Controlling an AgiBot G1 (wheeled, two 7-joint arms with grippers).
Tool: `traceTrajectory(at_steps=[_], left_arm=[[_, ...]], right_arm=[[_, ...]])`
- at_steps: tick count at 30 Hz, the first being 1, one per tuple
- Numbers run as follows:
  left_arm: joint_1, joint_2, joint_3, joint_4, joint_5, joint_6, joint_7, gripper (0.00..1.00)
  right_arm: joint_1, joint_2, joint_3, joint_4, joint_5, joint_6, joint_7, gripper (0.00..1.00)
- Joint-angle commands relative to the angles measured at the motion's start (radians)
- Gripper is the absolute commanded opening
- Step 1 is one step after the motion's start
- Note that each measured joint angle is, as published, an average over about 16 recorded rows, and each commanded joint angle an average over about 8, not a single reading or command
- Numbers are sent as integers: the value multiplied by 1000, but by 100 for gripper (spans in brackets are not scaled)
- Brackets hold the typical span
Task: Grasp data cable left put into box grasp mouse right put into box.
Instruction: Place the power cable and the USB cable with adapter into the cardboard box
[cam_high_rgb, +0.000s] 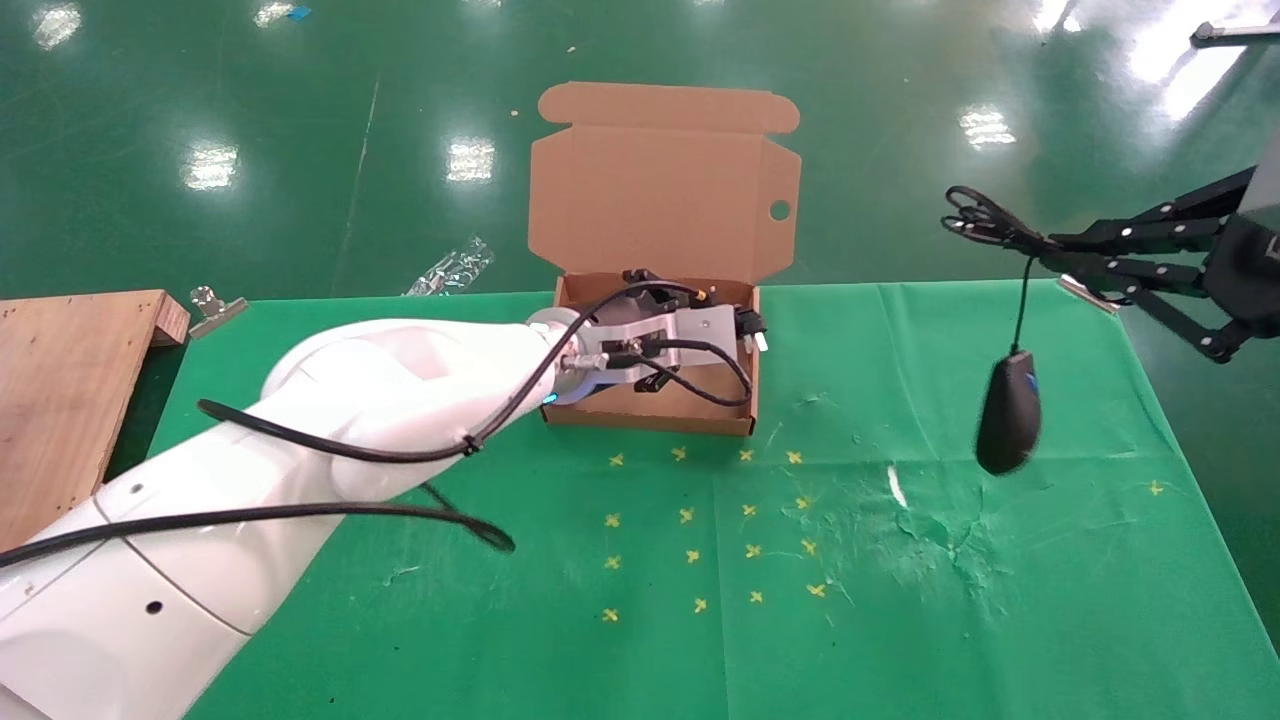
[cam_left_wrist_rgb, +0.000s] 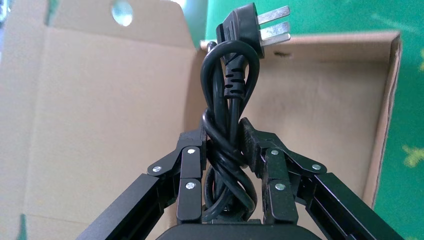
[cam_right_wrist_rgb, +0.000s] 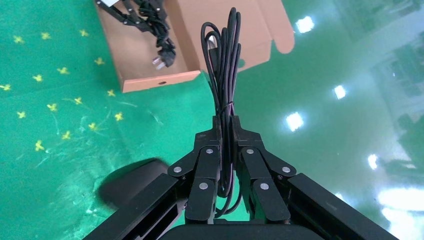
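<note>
Left gripper (cam_left_wrist_rgb: 224, 145) reaching into box (cam_high_rgb: 650, 415), clamped tight on data cable (cam_left_wrist_rgb: 227, 125) mid-bundle; pronged plug (cam_left_wrist_rgb: 255, 27) poking out past the fingertips, above the box floor near its side wall. Box sitting at the far edge of the tabletop, about centre, lid (cam_high_rgb: 665, 190) standing upright with round hole (cam_high_rgb: 779, 210) near its right side. In head view left arm's wrist covering most of the box interior, so cable contact with the box floor cannot be told. Right gripper (cam_right_wrist_rgb: 226, 125) raised over the far right corner of the tabletop, pinched shut on the bundled thin wire (cam_right_wrist_rgb: 225, 65) of mouse (cam_high_rgb: 1008, 412); wire loops (cam_high_rgb: 975, 215) sticking out beyond the fingertips. Mouse dangling by its wire below the gripper, clear of the green cloth (cam_high_rgb: 900, 600), well apart from the box. Yellow cross marks (cam_high_rgb: 700, 520) on cloth in front of the box. Wooden board (cam_high_rgb: 60, 400) at left edge.
</note>
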Motion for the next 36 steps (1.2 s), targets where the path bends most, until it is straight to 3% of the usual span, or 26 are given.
traceTrajectory(at_steps=[1, 4, 15, 21, 30, 36], left_arm=[[-4, 1, 50, 5, 37, -22, -59, 63], [-18, -1, 104, -3, 57, -22, -120, 100], [-62, -4, 233, -9, 84, -50, -268, 100], [-99, -50, 230, 7, 32, -62, -344, 100], [-221, -279, 107, 95, -39, -79, -439, 100], [-243, -344, 87, 122, -50, -98, -430, 100]], right_arm=[[0, 8, 5, 2, 4, 2, -1, 0], [0, 6, 8, 2, 6, 8, -4, 0], [20, -26, -2, 2, 0, 1, -10, 0], [51, -91, -37, -1, -16, -34, -11, 0], [90, -268, -108, -25, -53, -41, -24, 0], [133, -453, -177, -158, -127, -2, -95, 0]])
